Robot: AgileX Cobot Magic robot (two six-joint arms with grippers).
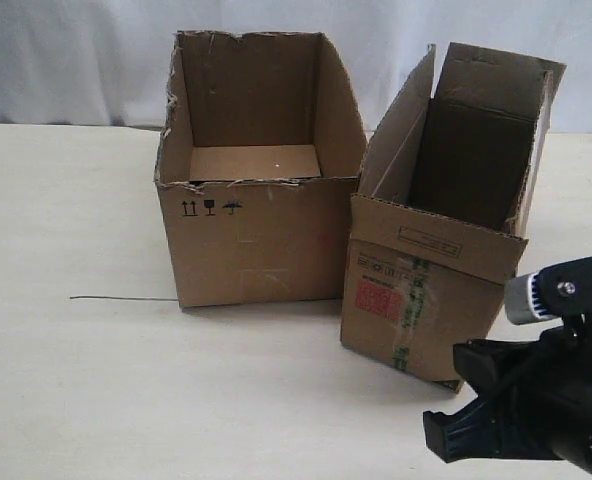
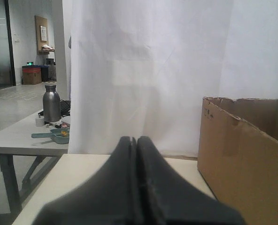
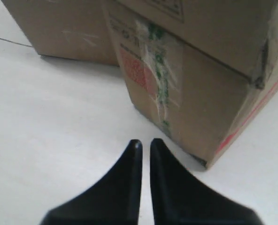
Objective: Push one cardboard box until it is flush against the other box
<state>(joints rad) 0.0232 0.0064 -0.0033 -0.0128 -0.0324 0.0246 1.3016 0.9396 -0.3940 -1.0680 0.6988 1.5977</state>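
Observation:
The cardboard box [image 1: 421, 300], narrow with raised flaps, a red label and green-printed tape, stands right of centre, turned at an angle. The other box [image 1: 256, 235], wider with a ragged rim and black symbols, stands to its left; their near corners are close, with a wedge of gap behind. My right gripper [image 1: 444, 420] is low at the bottom right, just off the narrow box's near corner. In the right wrist view this gripper [image 3: 142, 142] is shut and empty, short of the taped box [image 3: 195, 70]. My left gripper [image 2: 136, 139] is shut, with the wider box [image 2: 242, 154] beside it.
A thin dark wire [image 1: 121, 298] lies on the pale table [image 1: 176, 400] left of the wider box. A white curtain [image 1: 76, 60] hangs behind. In the left wrist view a separate table bears a metal bottle [image 2: 51, 103].

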